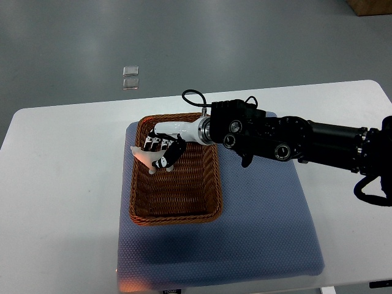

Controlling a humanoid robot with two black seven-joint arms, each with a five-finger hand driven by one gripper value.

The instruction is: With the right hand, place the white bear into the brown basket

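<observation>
Right hand (160, 144), white-shelled with black fingers, reaches level inside the brown woven wicker basket (174, 214), fingers curled around the small white toy bear (149, 157) beneath them.

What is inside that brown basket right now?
The right hand reaches into the brown basket, fingers around the white bear. The hand covers part of the bear; otherwise only bare wicker shows.
</observation>
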